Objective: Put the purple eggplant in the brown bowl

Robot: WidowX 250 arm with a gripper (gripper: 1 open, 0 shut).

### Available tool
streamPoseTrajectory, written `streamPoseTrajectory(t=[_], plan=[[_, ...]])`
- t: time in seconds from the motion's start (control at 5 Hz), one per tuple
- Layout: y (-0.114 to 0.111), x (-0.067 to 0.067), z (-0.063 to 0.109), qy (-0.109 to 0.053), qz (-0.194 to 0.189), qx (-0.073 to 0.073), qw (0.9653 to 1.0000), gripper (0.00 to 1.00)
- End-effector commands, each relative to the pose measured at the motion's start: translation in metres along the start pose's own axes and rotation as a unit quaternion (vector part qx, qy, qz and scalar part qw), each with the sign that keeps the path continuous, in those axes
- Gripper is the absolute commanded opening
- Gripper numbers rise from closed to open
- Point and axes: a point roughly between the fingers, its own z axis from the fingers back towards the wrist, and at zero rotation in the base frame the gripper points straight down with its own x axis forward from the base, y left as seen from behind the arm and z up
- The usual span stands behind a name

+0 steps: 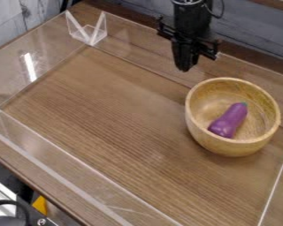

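Already the purple eggplant (229, 120) lies inside the brown bowl (205, 131), slanted across its hollow. Beyond the bowl's far rim hangs the black gripper (186, 64), pointing down, jaws pressed together, holding and touching nothing. No writing is legible.

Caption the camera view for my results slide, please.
Purple eggplant lying inside the brown bowl; the closed hand hangs empty behind it over the wooden table.
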Motion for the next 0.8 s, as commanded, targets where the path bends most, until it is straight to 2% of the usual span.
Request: streamPoseTrajectory(t=[0.0, 0.2, 0.6], plan=[[-0.001, 0.012, 0.013, -0.029, -0.023, 0.005, 0.9993, 0.00], [-0.004, 0.013, 0.010, -0.027, -0.041, 0.003, 0.9988, 0.00], [0.034, 0.018, 0.002, -0.027, -0.033, 0.005, 0.9991, 0.00]])
